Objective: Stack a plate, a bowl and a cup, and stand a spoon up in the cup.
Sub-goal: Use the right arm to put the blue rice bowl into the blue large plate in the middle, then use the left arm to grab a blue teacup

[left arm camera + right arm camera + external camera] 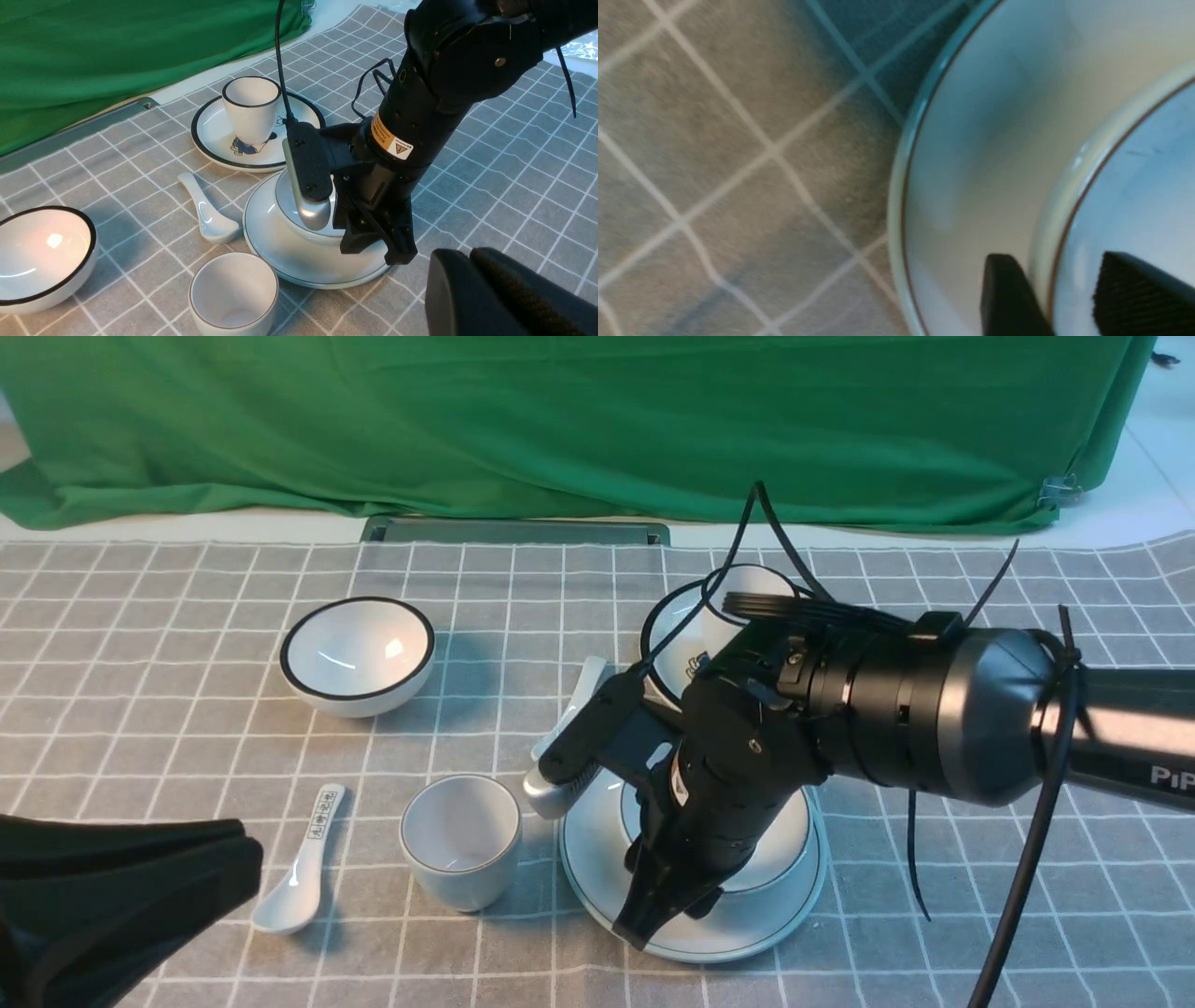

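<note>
Shows the left gripper (469, 254) first, at the near left, jaws shut together and clasping nothing. Just beyond it, has the printed spoon (299, 877) lying on the checked cloth (187, 747), its bowl end toward the robot and black characters on its handle. Farther away, has the black-rimmed bowl (358, 653) upright on the cloth.

Next along, has the cup (460, 840) standing upright on the cloth, near the plate and apart from it. Past that, has the plain spoon (581, 695) lying on the cloth with its bowl end close beside the plate, partly hidden by the right arm's camera in the front view.

Farther right, has the plate (597, 896) flat on the cloth, with the bowl (780, 840) sitting upright in it. Holds the right gripper (667, 919) low over the near part of the bowl, jaws parted, one finger outside the rim and one inside, with space between them. Behind these, has the black-rimmed plate (212, 133) bearing the black-rimmed cup (252, 109), upright on its blue figures.
</note>
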